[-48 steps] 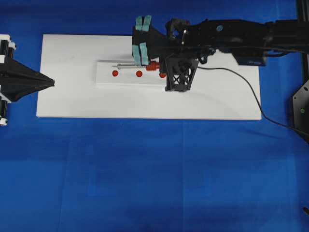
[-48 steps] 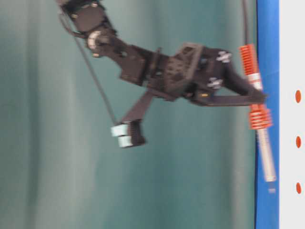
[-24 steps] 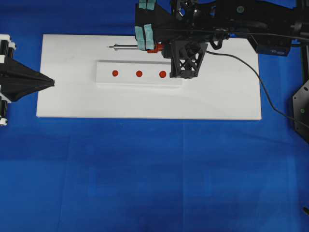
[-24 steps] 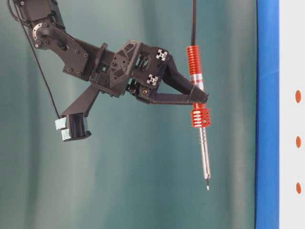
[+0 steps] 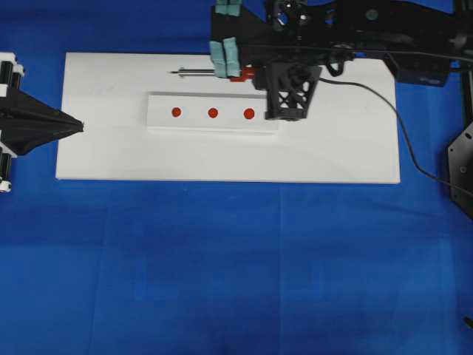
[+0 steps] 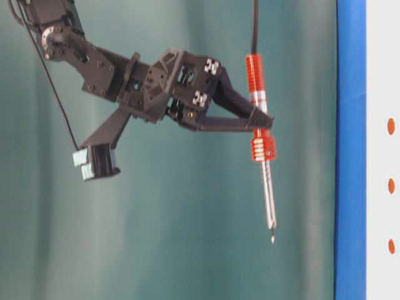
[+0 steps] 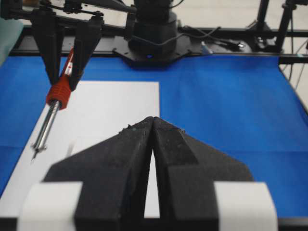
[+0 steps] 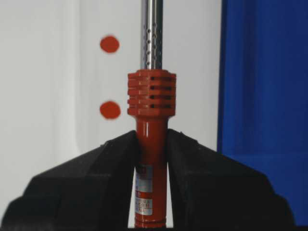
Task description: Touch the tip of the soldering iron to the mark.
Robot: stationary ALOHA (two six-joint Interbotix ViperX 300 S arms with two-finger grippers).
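Jaws of the right gripper (image 8: 151, 159) are clamped on the orange-red handle of the soldering iron (image 8: 151, 120), one black finger (image 8: 96, 183) on each side, gripping just behind the ribbed collar. From that grip the tool runs straight forward out of the jaws: first the ribbed collar, then a thin silver shaft with small perforations near its base, ending in a dark pointed tip. In the table-level view the soldering iron (image 6: 262, 150) hangs in the air, clear of the white board (image 6: 382, 150), its shaft roughly parallel to the board's surface, and the black cord (image 6: 254, 25) leaves the rear end of the handle. A pale label sits on the handle between the fingers. Seen from overhead, the right gripper (image 5: 240, 72) holds the soldering iron (image 5: 203, 72) over the white board (image 5: 111, 148), beside the far long edge of a raised white strip (image 5: 159, 122) that carries three red marks (image 5: 213, 113) in a row; the tip points towards the left arm's side and lies over bare board, apart from every mark. The cord (image 5: 392, 126) trails off across the board onto the blue cloth (image 5: 236, 266). The left gripper (image 7: 150, 134) is held high with its black jaws together, tips meeting, near the board's end and well apart from the iron.
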